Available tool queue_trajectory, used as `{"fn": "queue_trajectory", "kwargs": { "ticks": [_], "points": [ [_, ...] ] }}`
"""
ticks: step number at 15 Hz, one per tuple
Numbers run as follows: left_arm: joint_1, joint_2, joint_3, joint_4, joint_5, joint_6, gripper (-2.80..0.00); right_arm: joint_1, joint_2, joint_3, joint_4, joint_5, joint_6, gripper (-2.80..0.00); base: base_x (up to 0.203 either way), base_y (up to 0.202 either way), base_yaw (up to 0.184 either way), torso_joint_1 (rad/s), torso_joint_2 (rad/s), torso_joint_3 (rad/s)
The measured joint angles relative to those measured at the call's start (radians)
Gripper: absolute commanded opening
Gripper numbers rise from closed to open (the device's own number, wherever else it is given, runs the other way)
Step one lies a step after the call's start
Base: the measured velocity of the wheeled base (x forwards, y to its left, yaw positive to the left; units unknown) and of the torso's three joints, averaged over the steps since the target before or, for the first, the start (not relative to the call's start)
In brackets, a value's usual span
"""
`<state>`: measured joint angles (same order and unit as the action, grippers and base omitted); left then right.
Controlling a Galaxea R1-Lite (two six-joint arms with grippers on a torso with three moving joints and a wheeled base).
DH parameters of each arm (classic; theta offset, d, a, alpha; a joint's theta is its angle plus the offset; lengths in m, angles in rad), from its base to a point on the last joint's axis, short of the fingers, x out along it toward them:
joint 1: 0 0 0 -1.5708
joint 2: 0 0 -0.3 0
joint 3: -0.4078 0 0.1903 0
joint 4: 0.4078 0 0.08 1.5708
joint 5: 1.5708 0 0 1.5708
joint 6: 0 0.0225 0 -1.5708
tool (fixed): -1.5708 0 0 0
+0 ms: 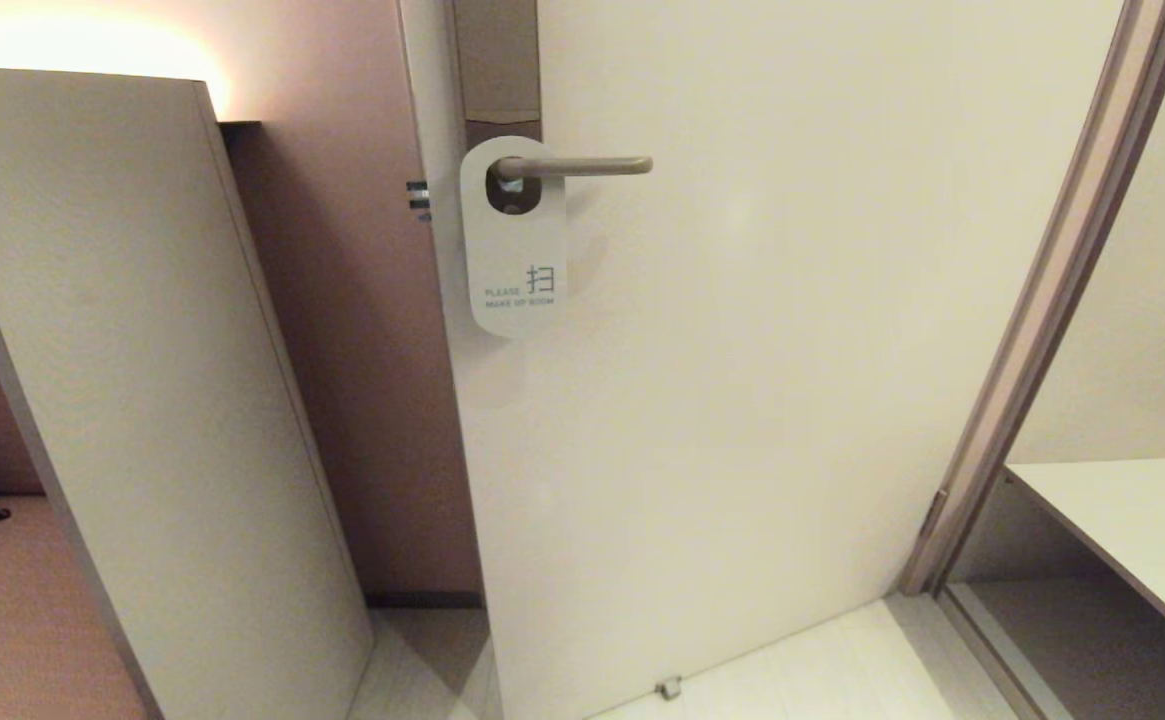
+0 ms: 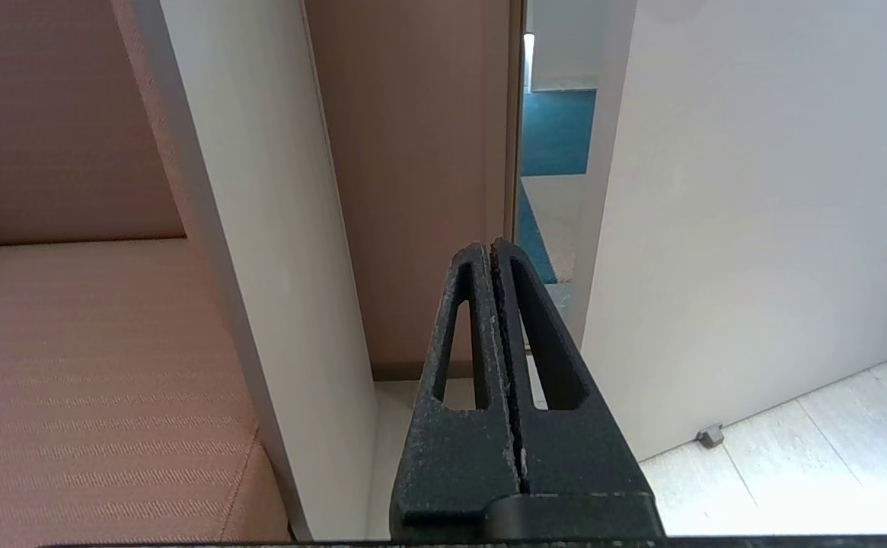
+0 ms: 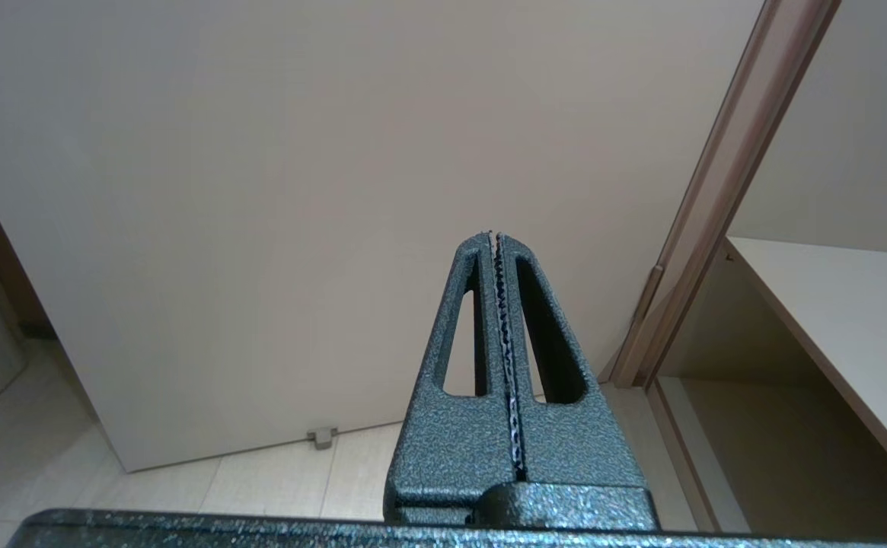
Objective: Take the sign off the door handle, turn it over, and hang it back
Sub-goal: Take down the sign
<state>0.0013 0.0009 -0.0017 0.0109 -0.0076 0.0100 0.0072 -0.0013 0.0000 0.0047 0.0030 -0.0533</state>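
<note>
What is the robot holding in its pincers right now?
Nothing. The left pincer and right pincer are both shut on empty air, low by the door. The sign hangs untouched on the door handle.

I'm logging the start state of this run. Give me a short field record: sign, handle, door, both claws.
sign: hangs by its oval hole on the door handle, white side out, reads PLEASE MAKE UP ROOM
door handle: level lever, free end pointing to the robot's right
door: ajar
left claw: shut, empty, low, away from the sign
right claw: shut, empty, low, facing the door
task progress: not started
</note>
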Motion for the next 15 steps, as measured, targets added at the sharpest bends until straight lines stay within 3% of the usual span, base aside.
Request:
{"fn": "queue_trajectory", "kwargs": {
  "ticks": [15],
  "points": [
    [-0.001, 0.0, -0.001, 0.0, 0.006, 0.003, -2.8, 0.0, 0.0, 0.0, 0.0, 0.0, 0.001, -2.8, 0.0, 0.0, 0.0, 0.0, 0.0, 0.0]
  ]
}}
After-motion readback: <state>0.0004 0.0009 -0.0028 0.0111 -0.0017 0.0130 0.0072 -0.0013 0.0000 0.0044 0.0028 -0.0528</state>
